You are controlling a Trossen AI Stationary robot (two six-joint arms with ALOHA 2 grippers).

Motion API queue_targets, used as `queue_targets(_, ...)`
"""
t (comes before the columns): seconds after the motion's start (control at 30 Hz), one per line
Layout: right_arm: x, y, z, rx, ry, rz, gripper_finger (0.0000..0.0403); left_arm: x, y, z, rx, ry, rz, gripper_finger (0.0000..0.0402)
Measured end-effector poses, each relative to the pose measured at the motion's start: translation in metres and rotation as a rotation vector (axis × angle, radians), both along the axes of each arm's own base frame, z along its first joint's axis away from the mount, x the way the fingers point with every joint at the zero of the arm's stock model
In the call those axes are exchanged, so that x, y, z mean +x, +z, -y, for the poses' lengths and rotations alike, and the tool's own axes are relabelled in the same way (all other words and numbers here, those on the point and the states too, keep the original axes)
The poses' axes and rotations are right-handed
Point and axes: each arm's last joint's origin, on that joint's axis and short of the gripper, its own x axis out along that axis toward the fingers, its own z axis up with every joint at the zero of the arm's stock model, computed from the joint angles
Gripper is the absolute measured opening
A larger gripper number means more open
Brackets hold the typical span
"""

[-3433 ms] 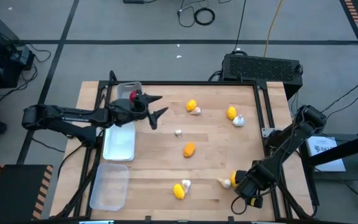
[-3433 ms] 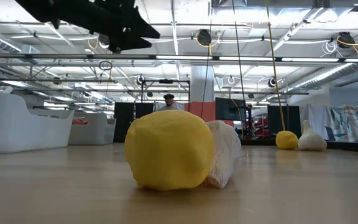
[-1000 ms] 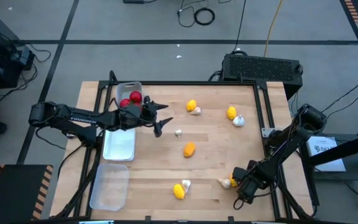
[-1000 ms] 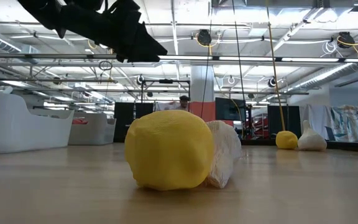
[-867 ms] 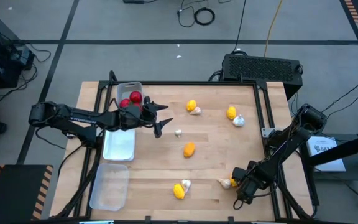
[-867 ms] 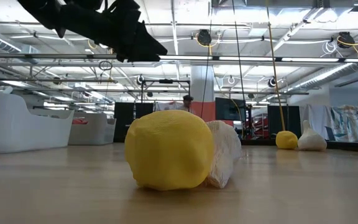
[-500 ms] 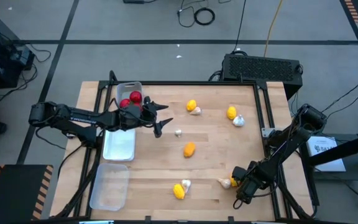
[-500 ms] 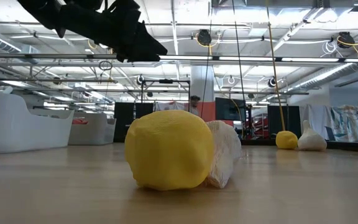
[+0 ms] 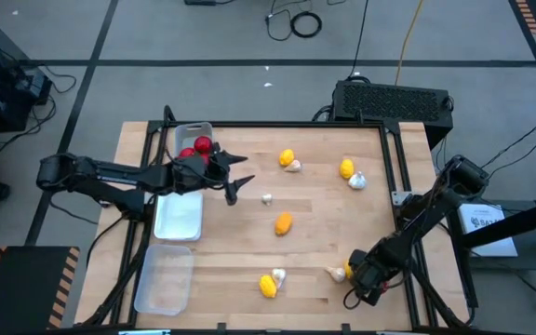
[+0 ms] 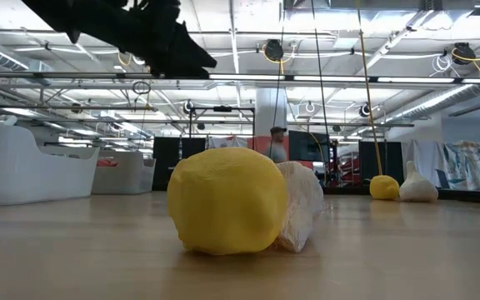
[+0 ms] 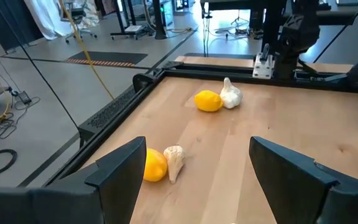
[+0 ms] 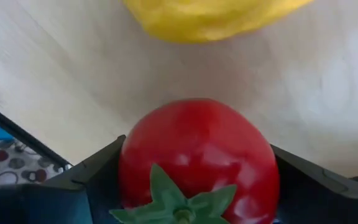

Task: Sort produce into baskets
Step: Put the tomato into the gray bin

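left claw (image 9: 234, 173): spread wide with nothing between the fingers (image 11: 120, 177), held above the table (image 9: 314, 233) just beside the far tray (image 9: 182, 135), pointing toward the middle of the board; in the low view it shows as a dark shape overhead (image 10: 173, 42).
right claw (image 9: 350, 287): down at the near right corner of the table, clenched on a red tomato (image 12: 197, 163) with a green stalk, fingers (image 12: 82, 180) on either side of it.
yellow piece by right claw (image 9: 347, 270): on the wood right next to that claw, with a whitish bulb (image 9: 333, 274) beside it.
far tray: at the far left edge, two red tomatoes (image 9: 197, 147) lying inside.
middle tray (image 9: 177, 214): on the left edge, partly under the left arm.
near tray (image 9: 164, 279): at the near left corner.
far middle pair: yellow piece (image 9: 287, 157) touching a bulb (image 9: 293, 167).
far right pair: yellow piece (image 9: 346, 168) with a bulb (image 9: 356, 181) against it.
centre: a small bulb (image 9: 267, 197) alone, and a yellow-orange piece (image 9: 283, 223) nearer, apart from it.
near middle pair: yellow piece (image 9: 267, 287) touching a bulb (image 9: 278, 275); they fill the front of the low view.
background: a person (image 10: 277, 143) stands far off in the room.
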Motion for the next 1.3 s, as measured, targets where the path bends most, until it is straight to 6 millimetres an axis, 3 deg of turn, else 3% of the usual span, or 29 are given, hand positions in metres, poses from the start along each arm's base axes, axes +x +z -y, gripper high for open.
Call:
queue_targets(0.13, 0.001, 0.000, 0.012, -0.041, 0.041, -0.030, 0.0308, -0.009, 0.006, 0.001, -0.002, 0.000, -0.015, 0.0293)
queue_targets(0.3, 0.002, 0.000, 0.040, -0.227, 0.066, -0.084, 0.0308, -0.016, 0.008, 0.001, 0.002, 0.019, -0.034, 0.0293)
queue_targets(0.47, 0.017, -0.001, 0.067, -0.412, 0.061, 0.007, 0.0308, -0.018, 0.006, 0.000, 0.011, 0.062, -0.068, 0.0293)
queue_targets(0.73, 0.060, 0.000, 0.114, -0.742, 0.000, 0.343, 0.0309, -0.020, 0.003, -0.002, 0.028, 0.123, -0.106, 0.0293)
queue_targets(1.0, 0.115, 0.020, 0.183, -1.133, -0.184, 0.704, 0.0309, -0.020, 0.003, -0.002, 0.030, 0.131, -0.107, 0.0293)
queue_targets(1.17, 0.143, 0.049, 0.234, -1.150, -0.312, 1.031, 0.0309, -0.021, 0.003, -0.002, 0.007, 0.139, -0.100, 0.0293)
queue_targets(1.3, 0.155, 0.060, 0.267, -1.071, -0.373, 1.287, 0.0309, -0.022, -0.001, -0.002, -0.014, 0.155, -0.132, 0.0293)
